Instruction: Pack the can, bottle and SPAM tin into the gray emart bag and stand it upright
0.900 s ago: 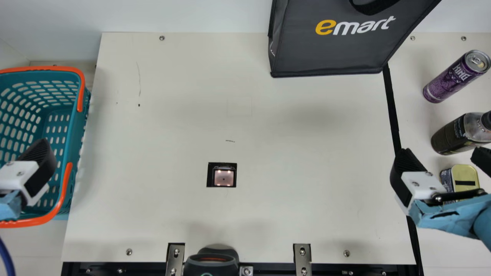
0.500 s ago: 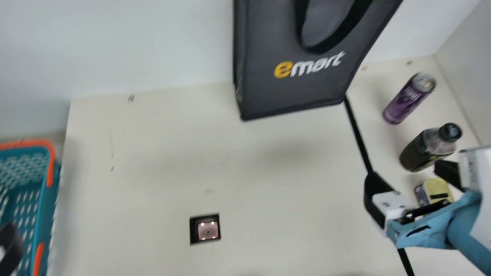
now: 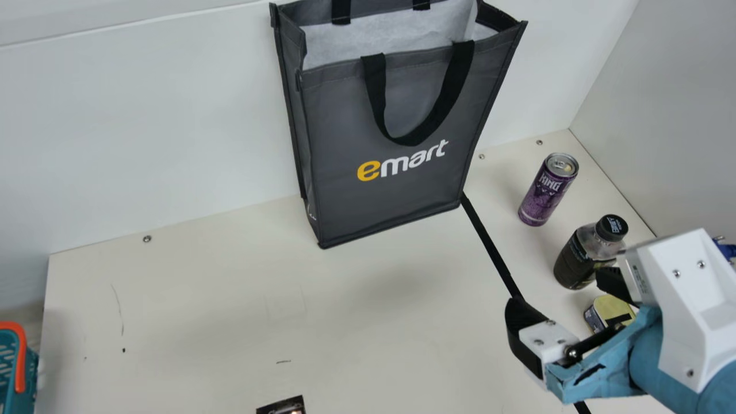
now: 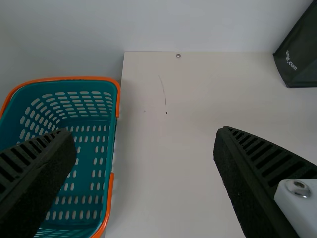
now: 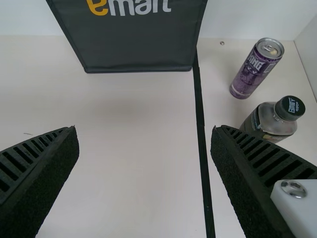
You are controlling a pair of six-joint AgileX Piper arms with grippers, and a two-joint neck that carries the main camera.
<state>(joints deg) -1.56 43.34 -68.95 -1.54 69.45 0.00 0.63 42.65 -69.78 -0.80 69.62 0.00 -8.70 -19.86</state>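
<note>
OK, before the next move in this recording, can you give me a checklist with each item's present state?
1. Emart bag upright with its mouth open: ok.
2. Can and bottle upright, bottle capped: ok.
3. Both claws, left claw and right claw, open and empty: ok.
4. SPAM tin free for a grasp: cannot tell; the right arm partly hides it in the main view.
5. Can, bottle and tin packed: not ok, all three are outside the bag.
6. Bag's bottom free of other contents: cannot tell, its front hides that.
</note>
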